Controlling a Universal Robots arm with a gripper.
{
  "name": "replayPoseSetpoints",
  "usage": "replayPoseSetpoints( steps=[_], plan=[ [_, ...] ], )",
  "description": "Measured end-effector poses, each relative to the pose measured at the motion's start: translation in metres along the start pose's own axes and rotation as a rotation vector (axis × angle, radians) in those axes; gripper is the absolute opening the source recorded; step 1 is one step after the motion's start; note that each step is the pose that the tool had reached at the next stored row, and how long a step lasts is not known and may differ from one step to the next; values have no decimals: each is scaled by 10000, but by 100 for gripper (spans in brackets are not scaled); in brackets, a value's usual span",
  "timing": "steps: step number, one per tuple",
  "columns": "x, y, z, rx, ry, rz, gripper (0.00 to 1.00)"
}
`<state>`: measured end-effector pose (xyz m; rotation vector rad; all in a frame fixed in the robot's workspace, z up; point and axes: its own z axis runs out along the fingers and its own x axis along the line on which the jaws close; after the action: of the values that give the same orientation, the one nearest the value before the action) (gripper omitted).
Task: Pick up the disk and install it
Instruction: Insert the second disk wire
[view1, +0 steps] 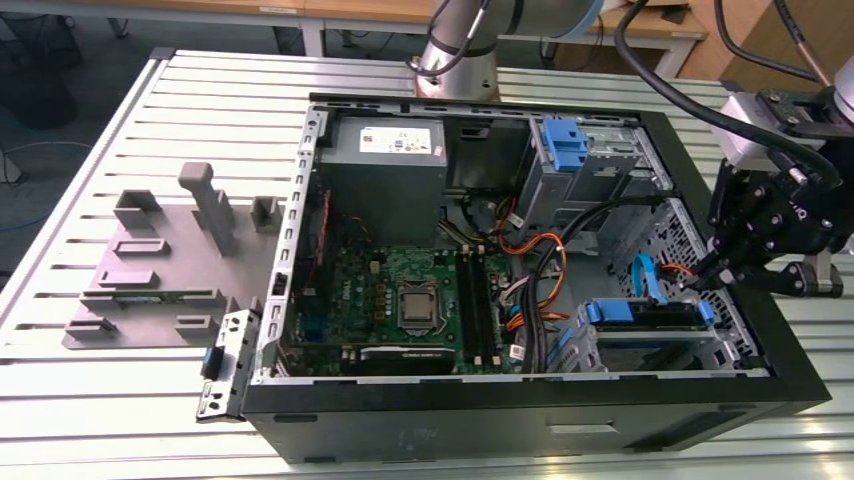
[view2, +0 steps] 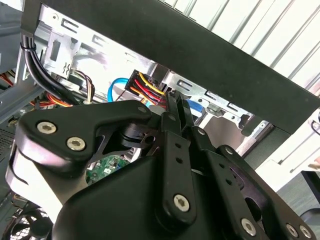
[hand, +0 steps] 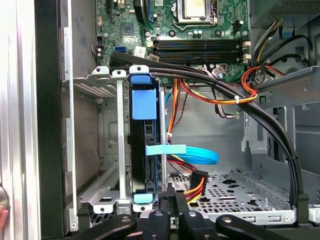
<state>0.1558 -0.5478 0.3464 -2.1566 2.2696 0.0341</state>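
Pincer (view1: 697, 287): clenched, fingers pressed tog. in both wrist views (view2: 176, 100) (hand: 172, 192); tips down inside the PC case (view1: 534, 415), at the drive cage (hand: 120, 150).
Disk (view1: 654, 313): sits on edge in the drive cage, blue rails on it. In first wrist view (hand: 145, 132) it's just ahead of the pincer tips; can't tell if they touch.
Pwr plug (hand: 197, 178): black, w/ red/yellow/orange wires, just beside the tips, on the side away from the disk. Second wrist view (view2: 145, 86) has it right past the tips.
Blue cable (hand: 190, 152): flat, loops out from the disk's edge, beyond the tips.
Motherboard (view1: 400, 300): well apart from the pincer, past the disk and black cable bundle (hand: 250, 115).
Worktop (view1: 134, 400): slatted metal, carries the case. Grey fixture block (view1: 160, 270) on it, far from the pincer, other side of the case.
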Motion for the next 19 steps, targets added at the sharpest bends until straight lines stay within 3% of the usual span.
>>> replayPoseSetpoints(
  steps=[8,19],
  plan=[
    [0,2,-29,1,-3,-1,16],
    [27,77,-29,111,-8,-2,16]
  ],
)
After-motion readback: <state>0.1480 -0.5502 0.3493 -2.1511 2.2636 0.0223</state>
